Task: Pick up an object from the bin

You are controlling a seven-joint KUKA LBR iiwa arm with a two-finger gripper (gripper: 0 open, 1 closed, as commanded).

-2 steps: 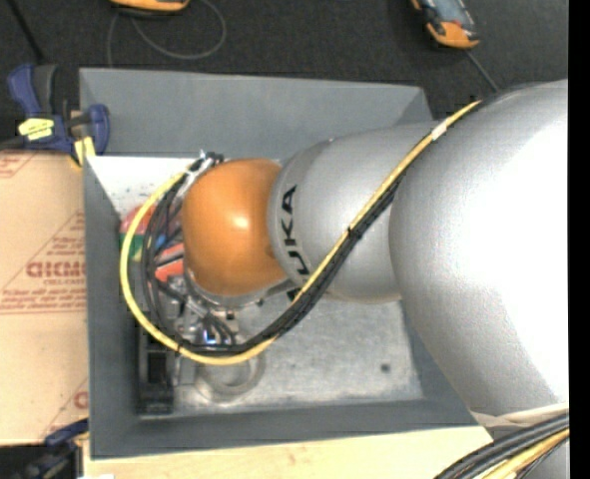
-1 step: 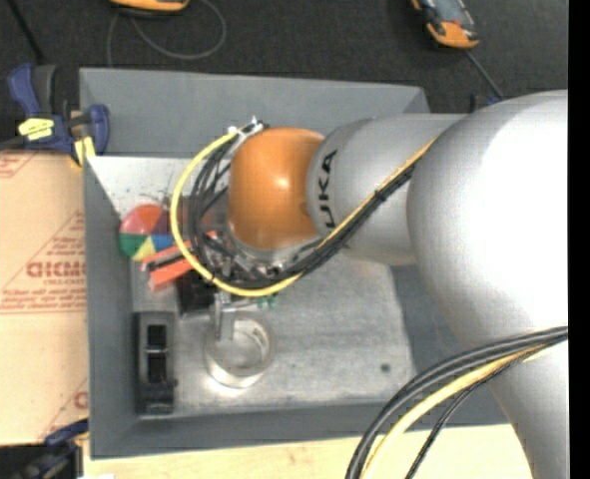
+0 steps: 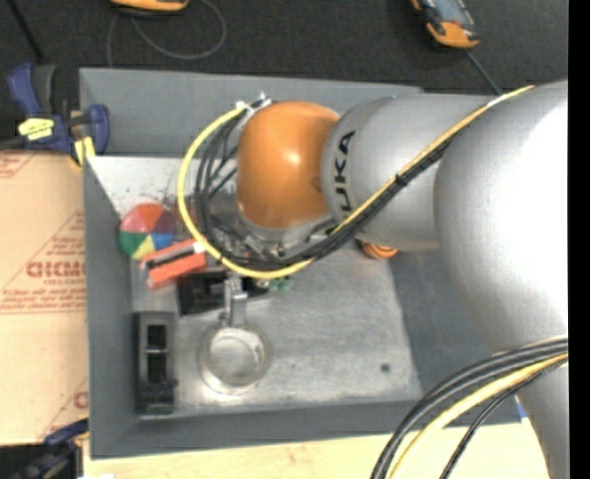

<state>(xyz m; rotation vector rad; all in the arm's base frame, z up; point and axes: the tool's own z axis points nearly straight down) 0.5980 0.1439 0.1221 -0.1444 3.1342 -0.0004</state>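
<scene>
The arm reaches in from the right and hangs low over the middle of the bin. Its round orange cover sits above the wrist, with yellow and black cables looped round its left side. The gripper is tucked beneath that cover, pointing down at the bin floor a little left of centre. Whether it is open or closed, I cannot tell; the cover hides it, and nothing can be seen held in it.

Right by the gripper lies a black block, just to its left on the floor. Touching the block's upper side is an orange-red stick, lying at a slant. Beyond the stick, towards the bin's left edge, sits a ball in red, yellow, green and blue segments.

Towards the bin's near edge, a round metal cup rests with its handle running up towards the gripper. In the near-left corner, along the left edge, a long black tray lies flat. To the right of the wrist, an orange piece peeks out from under the arm, well apart from the rest. The right half of the bin floor is bare grey metal.
</scene>
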